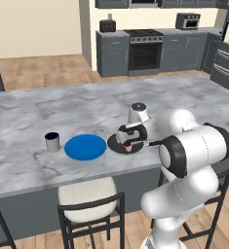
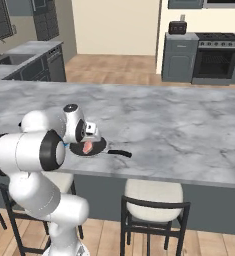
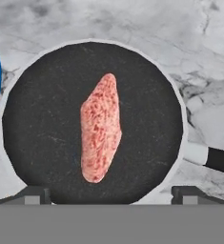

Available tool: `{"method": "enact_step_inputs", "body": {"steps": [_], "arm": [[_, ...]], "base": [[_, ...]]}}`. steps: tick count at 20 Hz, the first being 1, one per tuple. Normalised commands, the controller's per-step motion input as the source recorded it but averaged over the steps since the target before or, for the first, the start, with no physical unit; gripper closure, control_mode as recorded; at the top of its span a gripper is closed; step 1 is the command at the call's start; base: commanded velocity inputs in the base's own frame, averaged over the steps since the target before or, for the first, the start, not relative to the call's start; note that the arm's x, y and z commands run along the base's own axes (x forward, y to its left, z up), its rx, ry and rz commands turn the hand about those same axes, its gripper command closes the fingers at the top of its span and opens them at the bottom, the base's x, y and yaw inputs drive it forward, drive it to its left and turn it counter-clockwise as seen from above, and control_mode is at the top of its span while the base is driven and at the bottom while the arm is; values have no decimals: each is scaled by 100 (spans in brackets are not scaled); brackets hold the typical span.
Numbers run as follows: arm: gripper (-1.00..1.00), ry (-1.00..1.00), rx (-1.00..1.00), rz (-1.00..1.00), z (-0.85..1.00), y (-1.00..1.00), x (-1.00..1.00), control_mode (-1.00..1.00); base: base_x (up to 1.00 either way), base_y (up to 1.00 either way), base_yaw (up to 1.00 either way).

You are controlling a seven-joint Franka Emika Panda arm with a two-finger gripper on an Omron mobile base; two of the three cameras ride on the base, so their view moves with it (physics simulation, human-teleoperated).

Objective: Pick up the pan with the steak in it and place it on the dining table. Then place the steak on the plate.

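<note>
1. Left base view: the pan (image 1: 126, 146) sits on the dining table (image 1: 33, 121) just beside the plate (image 1: 85, 147), so I judge the steak transfer is my step. My gripper (image 1: 129, 144) hovers low over the pan.
2. Right base view: the steak (image 2: 87, 146) lies in the pan, handle pointing away from the arm. I'd descend straight.
3. Hand view: fingers (image 3: 33, 195) spread wide, holding nothing, straddling the steak's narrow width. I'd centre, lower, then pinch gently.
</note>
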Motion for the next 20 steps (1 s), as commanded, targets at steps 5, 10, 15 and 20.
{"method": "enact_step_inputs", "body": {"steps": [5,10,15,20], "arm": [[-100,4,3,-1,-19,8,15,-100],[-100,0,3,-4,-30,9,37,-100],[-100,0,2,-5,-32,9,38,-100],[-100,0,0,-2,-10,1,13,-100]], "base": [[0,0,0],[0,0,0],[0,0,0],[0,0,0]]}}
